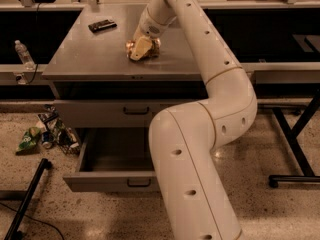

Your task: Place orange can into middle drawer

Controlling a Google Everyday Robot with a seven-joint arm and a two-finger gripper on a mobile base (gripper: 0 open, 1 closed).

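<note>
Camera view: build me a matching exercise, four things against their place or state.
1. orange can
2. middle drawer
3. black flat object
4. tool

A. pulled open, below a shut drawer front
B. at the arm's end, down at the can
C. shiny orange-gold, on the cabinet top
D. far left of the cabinet top

Pairs: 1-C, 2-A, 3-D, 4-B.

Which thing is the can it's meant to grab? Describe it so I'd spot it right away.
Find the grey cabinet's flat top, above the open drawer. Near its middle, at the robot's gripper, sits the orange can. It is small, shiny and orange-gold, unlike the flat black object farther back left.
</note>
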